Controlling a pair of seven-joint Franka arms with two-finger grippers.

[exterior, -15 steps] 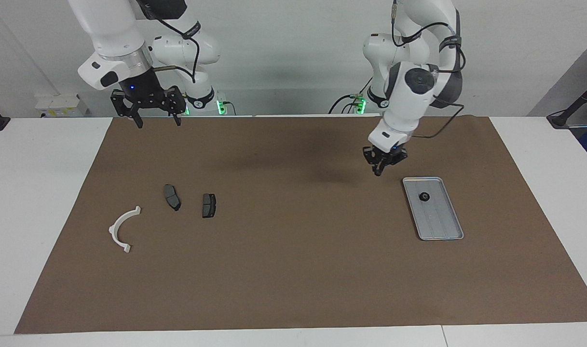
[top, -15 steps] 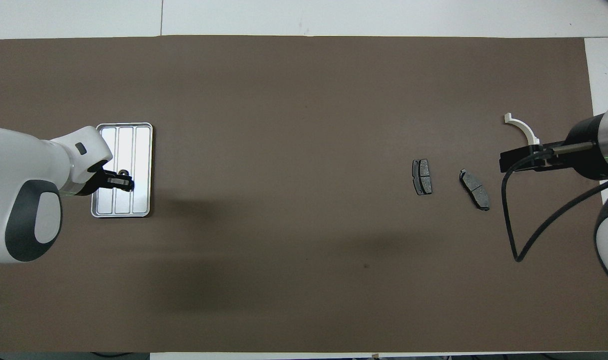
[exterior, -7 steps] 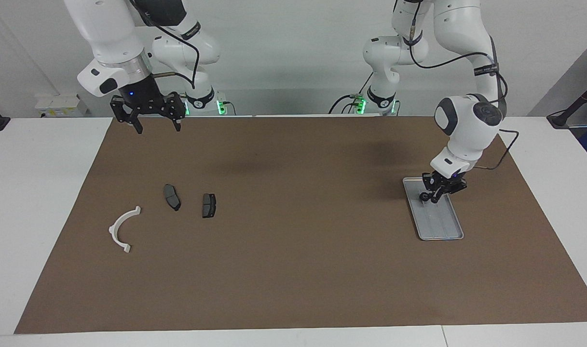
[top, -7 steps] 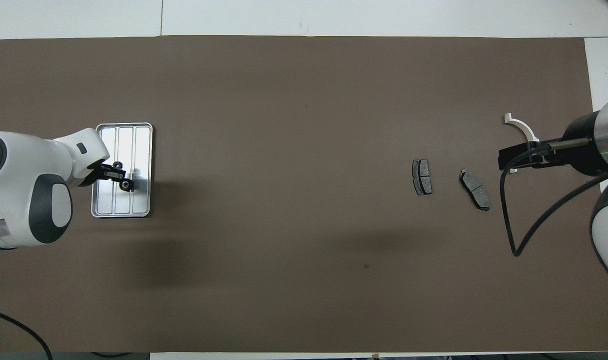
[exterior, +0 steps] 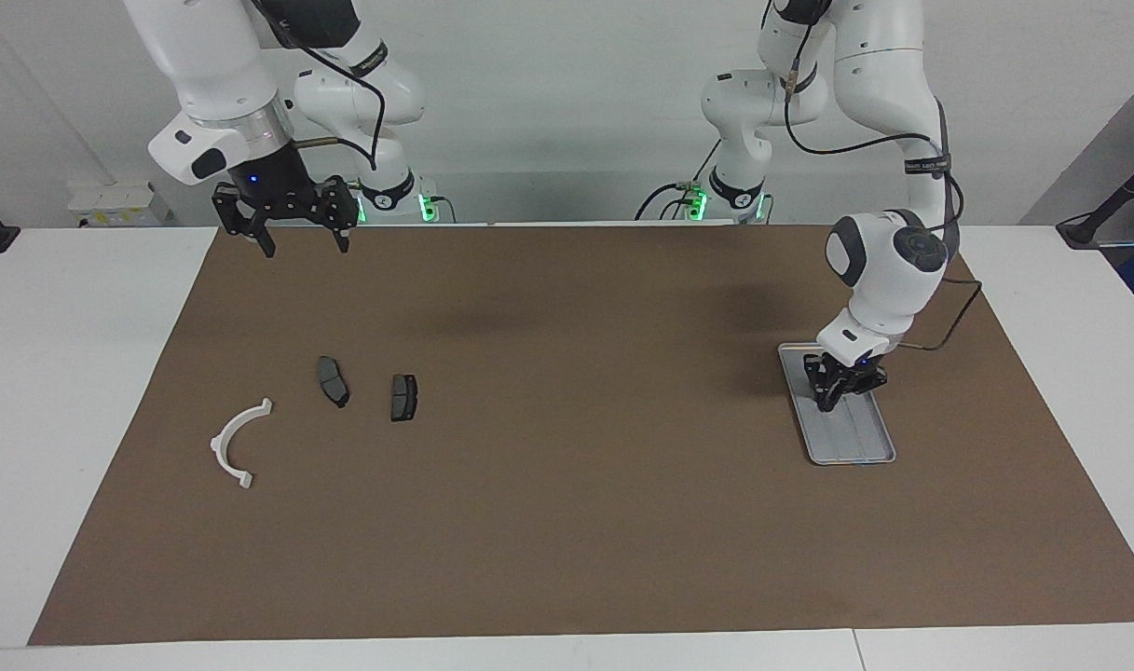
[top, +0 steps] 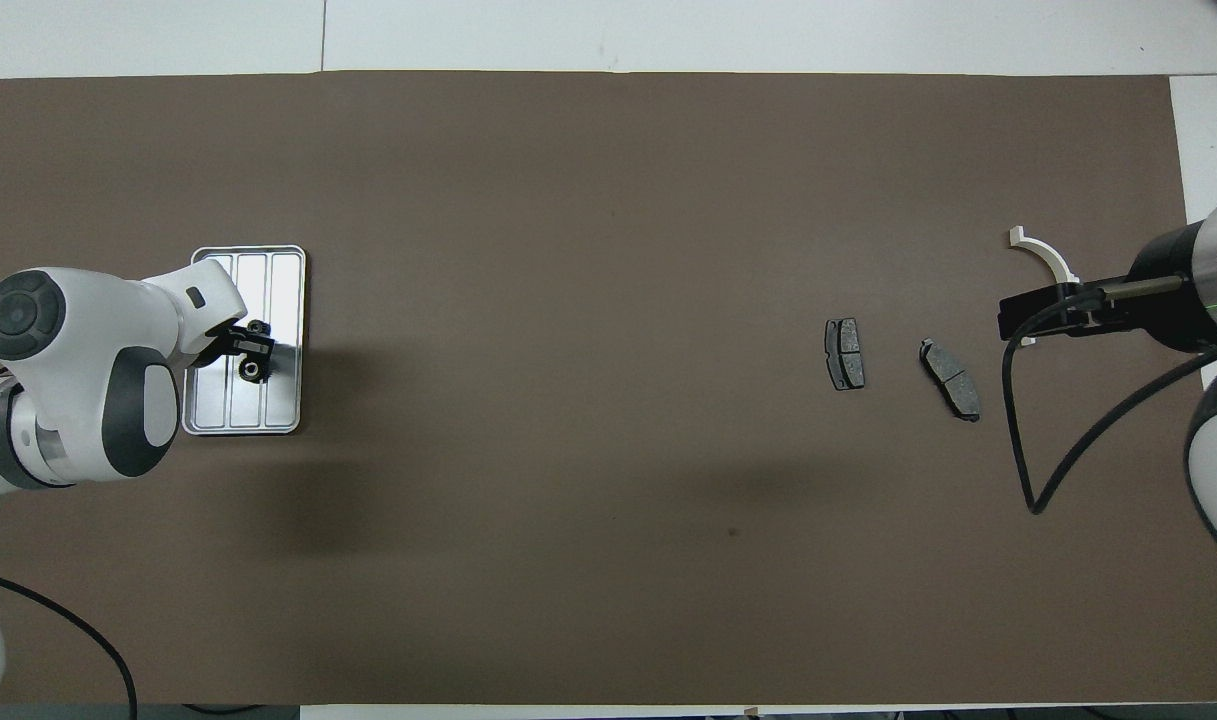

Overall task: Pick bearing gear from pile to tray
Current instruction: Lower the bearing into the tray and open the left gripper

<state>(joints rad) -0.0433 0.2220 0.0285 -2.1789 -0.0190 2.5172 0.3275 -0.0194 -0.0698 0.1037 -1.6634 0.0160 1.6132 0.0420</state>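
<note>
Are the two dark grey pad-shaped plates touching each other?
Apart. In the overhead view, bare brown mat shows plainly between one dark grey pad-shaped plate and the other dark grey pad-shaped plate; the facing view shows the same gap.

we see a silver-grey tray (exterior: 867,449) with lengthwise ribs on a plain brown mat (exterior: 567,522), white tabletop (exterior: 82,373) around it. toward the right arm's end lie a white curved bracket (exterior: 235,443) and two dark grey plates (exterior: 332,380) (exterior: 403,397). the arms are white with black grippers, green lights glowing at their bases.
</note>
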